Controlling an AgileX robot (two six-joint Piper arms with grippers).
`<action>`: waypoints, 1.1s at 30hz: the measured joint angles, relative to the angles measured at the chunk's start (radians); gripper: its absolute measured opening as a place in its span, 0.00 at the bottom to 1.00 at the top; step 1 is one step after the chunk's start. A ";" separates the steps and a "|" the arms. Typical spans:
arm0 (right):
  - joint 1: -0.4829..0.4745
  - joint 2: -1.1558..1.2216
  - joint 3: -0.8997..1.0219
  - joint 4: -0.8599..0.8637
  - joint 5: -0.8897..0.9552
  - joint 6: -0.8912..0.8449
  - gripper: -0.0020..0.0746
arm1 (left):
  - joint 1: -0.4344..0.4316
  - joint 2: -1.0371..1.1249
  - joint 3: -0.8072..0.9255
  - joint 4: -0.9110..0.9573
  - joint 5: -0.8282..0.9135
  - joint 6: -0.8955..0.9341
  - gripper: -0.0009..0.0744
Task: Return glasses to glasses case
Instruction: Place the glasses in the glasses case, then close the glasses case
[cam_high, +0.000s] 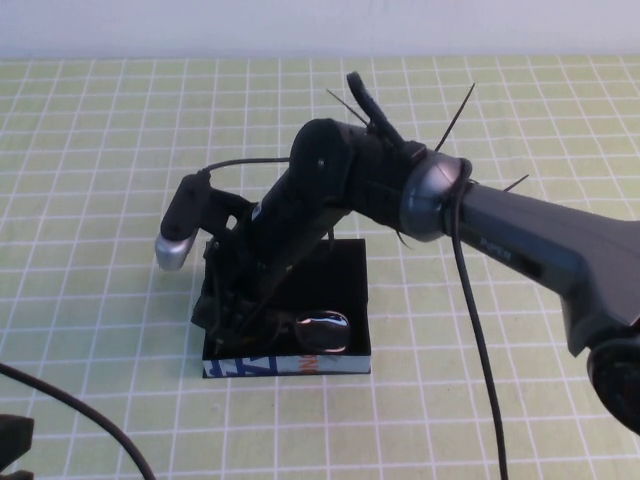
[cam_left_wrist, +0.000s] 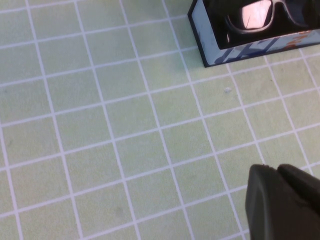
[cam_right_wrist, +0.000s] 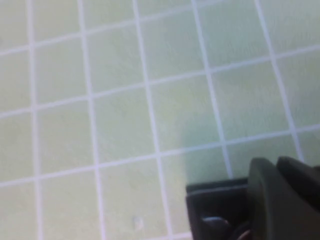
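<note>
Here your right gripper (cam_high: 225, 315) reaches down into the left end of the open glasses case (cam_high: 355, 290); its claw is shut, holding nothing. The glasses (cam_high: 322, 330) lie inside the case, near its printed front wall. Your left gripper (cam_left_wrist: 282, 205) sits high over the green checked mat (cam_high: 100, 150), well clear, its claw likewise shut.

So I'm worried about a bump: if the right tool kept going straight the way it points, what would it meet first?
Probably the glasses case: the right tool points down at its left end, beside the glasses. Depth is unclear.
</note>
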 joint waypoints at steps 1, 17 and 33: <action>0.002 0.009 0.000 -0.011 -0.007 0.003 0.03 | 0.000 0.000 0.000 0.000 0.002 0.000 0.01; -0.008 -0.101 -0.128 -0.083 0.064 0.069 0.03 | 0.000 0.005 0.000 -0.059 0.002 0.140 0.01; -0.257 -0.180 -0.180 -0.128 0.207 0.395 0.01 | -0.006 0.431 -0.001 -0.285 -0.127 0.555 0.01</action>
